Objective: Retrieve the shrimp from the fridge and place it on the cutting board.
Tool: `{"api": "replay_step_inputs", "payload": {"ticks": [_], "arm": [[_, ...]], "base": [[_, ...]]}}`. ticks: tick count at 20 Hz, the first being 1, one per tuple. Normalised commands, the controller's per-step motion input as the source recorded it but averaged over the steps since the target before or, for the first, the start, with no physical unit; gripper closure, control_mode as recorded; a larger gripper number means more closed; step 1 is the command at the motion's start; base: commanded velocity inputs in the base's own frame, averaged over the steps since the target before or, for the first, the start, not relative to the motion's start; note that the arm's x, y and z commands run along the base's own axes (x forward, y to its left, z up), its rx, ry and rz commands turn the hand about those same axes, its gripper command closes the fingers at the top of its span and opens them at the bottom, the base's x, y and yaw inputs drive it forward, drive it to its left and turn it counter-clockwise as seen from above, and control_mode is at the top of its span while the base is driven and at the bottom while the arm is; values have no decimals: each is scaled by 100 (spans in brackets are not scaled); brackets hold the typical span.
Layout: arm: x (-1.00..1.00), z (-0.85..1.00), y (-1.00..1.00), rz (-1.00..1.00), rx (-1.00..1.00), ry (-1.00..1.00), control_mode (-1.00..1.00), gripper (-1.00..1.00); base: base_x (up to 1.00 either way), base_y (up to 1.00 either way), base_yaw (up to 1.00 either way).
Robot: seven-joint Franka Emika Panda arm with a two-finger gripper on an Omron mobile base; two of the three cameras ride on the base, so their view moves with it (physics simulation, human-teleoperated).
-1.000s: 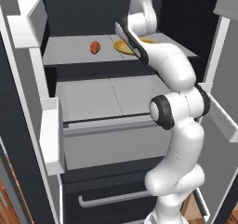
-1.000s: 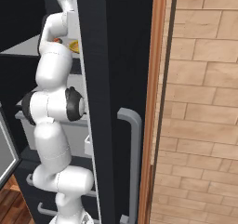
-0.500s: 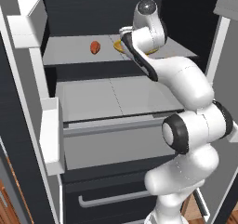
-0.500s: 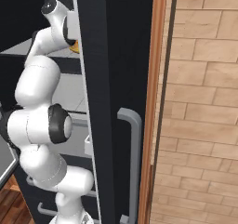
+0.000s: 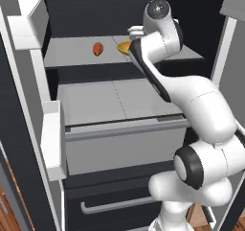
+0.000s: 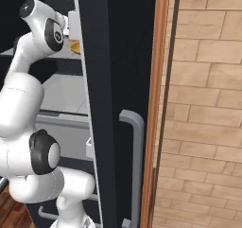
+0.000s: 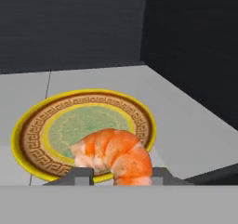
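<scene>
The shrimp (image 7: 114, 155), a curled orange-pink piece, is held up in front of a round yellow patterned plate (image 7: 37, 130). My gripper (image 7: 122, 175) has one fingertip (image 7: 83, 175) against each side of it, shut on the shrimp. The plate (image 5: 123, 46) stands on the upper shelf (image 5: 72, 52) of the open dark grey fridge (image 5: 110, 5), partly hidden by my hand (image 5: 136, 32). The plate's edge (image 6: 74, 46) also peeks out beside the fridge wall. The cutting board is out of view.
A reddish-brown oval lump (image 5: 97, 49) lies on the same shelf, left of the plate. Pale drawers (image 5: 124, 139) sit below, white door bins (image 5: 52, 139) on the left door. A dark fridge side with a grey handle (image 6: 137, 165) and a brick wall (image 6: 208, 104) stand to the right.
The arm has swung its elbow out to the right and the hand has drawn back toward the front of the fridge. The fingers have drawn in around the shrimp.
</scene>
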Motion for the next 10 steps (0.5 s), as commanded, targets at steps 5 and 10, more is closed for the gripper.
{"api": "replay_step_inputs", "payload": {"ticks": [5,10], "arm": [[-92,28,0,-21,10,6,-100,100],[-100,1,0,-21,12,6,-100,100]], "base": [[0,0,0],[0,0,0]]}}
